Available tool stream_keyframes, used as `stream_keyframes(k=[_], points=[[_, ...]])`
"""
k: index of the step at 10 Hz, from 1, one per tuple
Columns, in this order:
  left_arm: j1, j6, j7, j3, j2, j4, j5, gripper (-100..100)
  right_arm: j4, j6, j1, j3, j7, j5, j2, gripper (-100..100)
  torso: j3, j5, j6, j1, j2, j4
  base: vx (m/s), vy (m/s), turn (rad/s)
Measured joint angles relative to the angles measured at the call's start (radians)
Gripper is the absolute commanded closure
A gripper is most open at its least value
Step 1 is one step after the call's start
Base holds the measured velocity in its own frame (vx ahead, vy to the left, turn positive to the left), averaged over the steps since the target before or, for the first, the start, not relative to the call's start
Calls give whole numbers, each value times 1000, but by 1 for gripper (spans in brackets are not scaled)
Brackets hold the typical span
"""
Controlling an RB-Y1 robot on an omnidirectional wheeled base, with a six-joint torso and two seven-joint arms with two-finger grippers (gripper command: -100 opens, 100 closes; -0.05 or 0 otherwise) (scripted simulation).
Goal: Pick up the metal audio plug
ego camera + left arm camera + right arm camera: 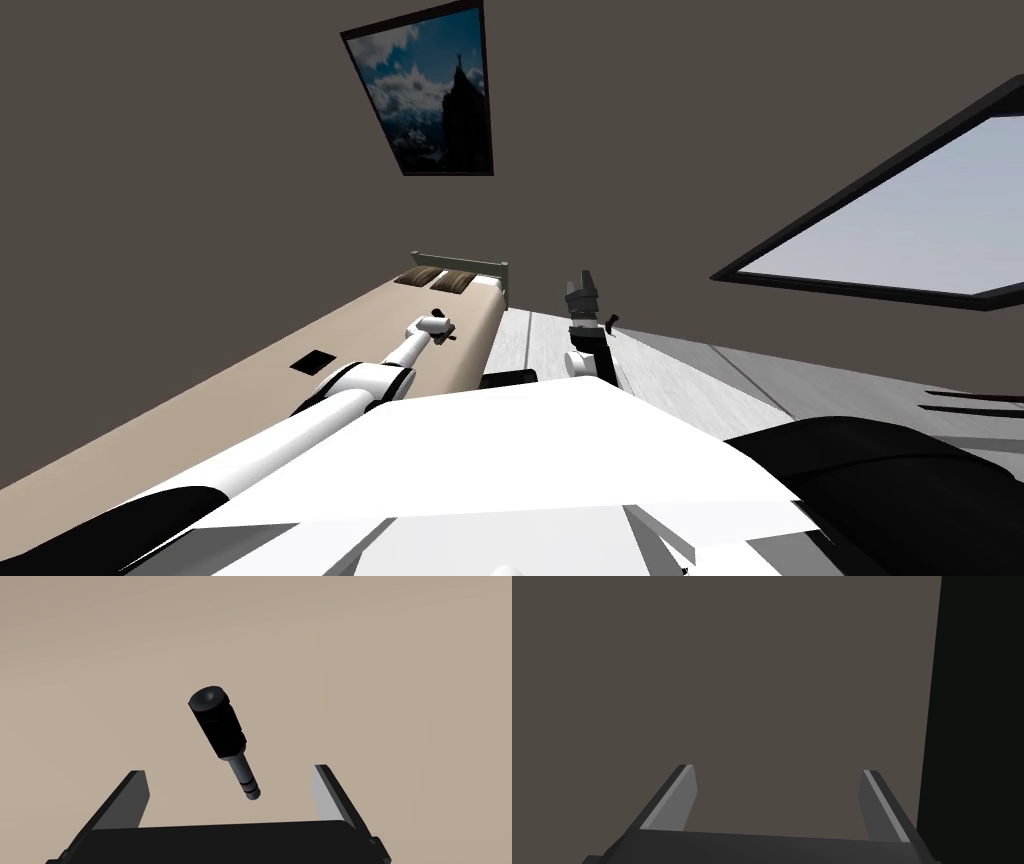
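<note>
Bed [240, 395], beige cover.
Left gripper [230, 771]: over the bed, fingers spread, touching nothing.
Right gripper [584, 283]: raised beside the bed, fingers spread, empty.
Audio plug [220, 726], black: lying on the bed cover, pin end between the left gripper's fingers, clear of both.

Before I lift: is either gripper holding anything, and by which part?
Nothing is held. The left gripper is open by the black audio plug, untouched on the beige surface; the right gripper is open too.
</note>
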State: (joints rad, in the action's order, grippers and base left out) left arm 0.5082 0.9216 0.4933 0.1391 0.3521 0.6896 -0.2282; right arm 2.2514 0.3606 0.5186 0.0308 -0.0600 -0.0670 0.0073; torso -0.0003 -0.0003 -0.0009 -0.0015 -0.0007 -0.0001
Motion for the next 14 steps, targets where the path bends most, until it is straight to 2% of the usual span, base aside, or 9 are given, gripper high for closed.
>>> stream_keyframes(k=[4,5,6,7,8,10,11,14], points=[[45,40,14,1,7,-80,-16,-100,0,0,0,0,0,0,0,0,0,0,0,0,0,0,9,-17,-44],[47,41,15,1,7,-82,-16,0,0,0,0,0,0,0,0,0,0,0,0,1,0,0,0,0,0],[47,41,15,1,7,-82,-16,-100,0,0,0,0,0,0,0,0,0,0,0,1,0,0,30,15,-38],[47,22,13,1,1,-106,-12,-100,0,0,0,0,0,0,0,0,0,0,0,2,-1,0,63,40,-41],[17,12,0,3,-6,-83,-1,-100,0,0,0,0,0,0,0,0,-1,1,0,4,-3,-1,45,40,-22],[13,-20,-7,2,-16,-113,6,-100,0,0,0,0,0,0,0,0,-1,1,0,3,-2,0,24,22,-12],[13,-24,-8,2,-16,-115,7,100,0,0,0,0,0,0,0,0,-1,1,0,2,-1,0,0,0,0],[13,-23,-9,1,-15,-115,6,100,0,0,0,0,0,0,0,0,0,1,1,1,0,0,0,1,4]])
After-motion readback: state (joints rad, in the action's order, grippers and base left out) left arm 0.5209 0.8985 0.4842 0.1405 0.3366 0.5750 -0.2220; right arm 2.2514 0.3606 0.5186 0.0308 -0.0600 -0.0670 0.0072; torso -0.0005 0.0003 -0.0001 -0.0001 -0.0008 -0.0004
